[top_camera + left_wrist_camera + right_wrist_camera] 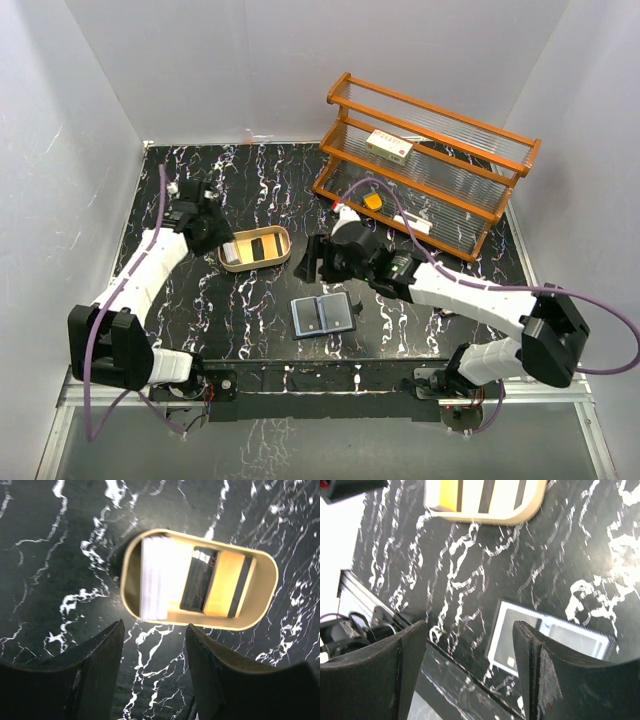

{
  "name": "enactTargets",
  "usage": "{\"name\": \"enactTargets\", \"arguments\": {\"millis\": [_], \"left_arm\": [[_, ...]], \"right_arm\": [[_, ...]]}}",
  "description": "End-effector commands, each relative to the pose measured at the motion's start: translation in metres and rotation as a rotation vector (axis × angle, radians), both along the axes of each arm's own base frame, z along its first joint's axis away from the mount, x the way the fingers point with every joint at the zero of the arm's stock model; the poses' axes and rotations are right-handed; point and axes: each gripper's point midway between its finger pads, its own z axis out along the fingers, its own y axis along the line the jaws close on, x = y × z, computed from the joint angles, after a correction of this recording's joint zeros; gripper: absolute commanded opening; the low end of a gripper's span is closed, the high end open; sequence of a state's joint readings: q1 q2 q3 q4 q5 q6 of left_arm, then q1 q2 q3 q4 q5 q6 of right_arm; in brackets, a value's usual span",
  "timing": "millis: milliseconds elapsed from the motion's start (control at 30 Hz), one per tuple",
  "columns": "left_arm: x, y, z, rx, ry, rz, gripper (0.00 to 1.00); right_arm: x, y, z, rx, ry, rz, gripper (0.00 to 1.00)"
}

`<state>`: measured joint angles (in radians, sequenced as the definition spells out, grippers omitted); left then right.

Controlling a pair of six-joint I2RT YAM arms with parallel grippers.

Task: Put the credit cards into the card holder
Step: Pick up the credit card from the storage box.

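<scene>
The tan oval tray [282, 236] holds the credit cards: a pale grey one [159, 577], a dark one [197, 582] and a tan one with a dark stripe [222, 585]. My left gripper [155, 630] hangs open just short of the tray's near rim, with nothing between its fingers. It is at the tray's left end [222, 240] in the top view. The card holder [323, 314] lies open and flat in front of the tray, pale blue-grey inside up. A grey panel with a small pale square [512, 652] shows in one half. My right gripper [470, 630] is open and empty above the card holder's edge [550, 640].
An orange wooden rack with clear shelves [430, 170] stands at the back right, a white-and-red box [388, 146] on its middle shelf and a small orange thing [373, 200] lower down. The table's front rail [380, 617] runs along the near edge, well in front of my right gripper. White walls enclose the black marbled table [250, 320].
</scene>
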<state>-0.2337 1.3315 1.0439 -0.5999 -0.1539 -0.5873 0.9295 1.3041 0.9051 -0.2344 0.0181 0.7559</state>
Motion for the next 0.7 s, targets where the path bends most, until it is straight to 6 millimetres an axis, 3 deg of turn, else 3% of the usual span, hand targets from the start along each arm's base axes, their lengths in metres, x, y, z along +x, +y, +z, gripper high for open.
{"name": "enactTargets", "arguments": {"millis": [0, 200, 333, 500, 667], "left_arm": [[0.004, 0.026, 0.012, -0.077, -0.025, 0.044, 0.48], [0.016, 0.055, -0.014, -0.204, -0.019, 0.159, 0.33], [0.016, 0.067, -0.034, -0.271, 0.015, 0.200, 0.29], [0.020, 0.086, -0.044, -0.346, -0.014, 0.257, 0.28], [0.024, 0.096, -0.053, -0.414, 0.016, 0.278, 0.23]], "right_arm": [[0.033, 0.029, 0.047, 0.074, -0.129, -0.023, 0.68], [0.068, 0.072, 0.068, 0.118, -0.191, -0.024, 0.68], [0.091, 0.100, 0.059, 0.088, -0.179, -0.031, 0.68], [0.114, 0.134, 0.040, 0.051, -0.157, -0.010, 0.68], [0.130, 0.159, 0.007, -0.006, -0.127, 0.014, 0.69]]}}
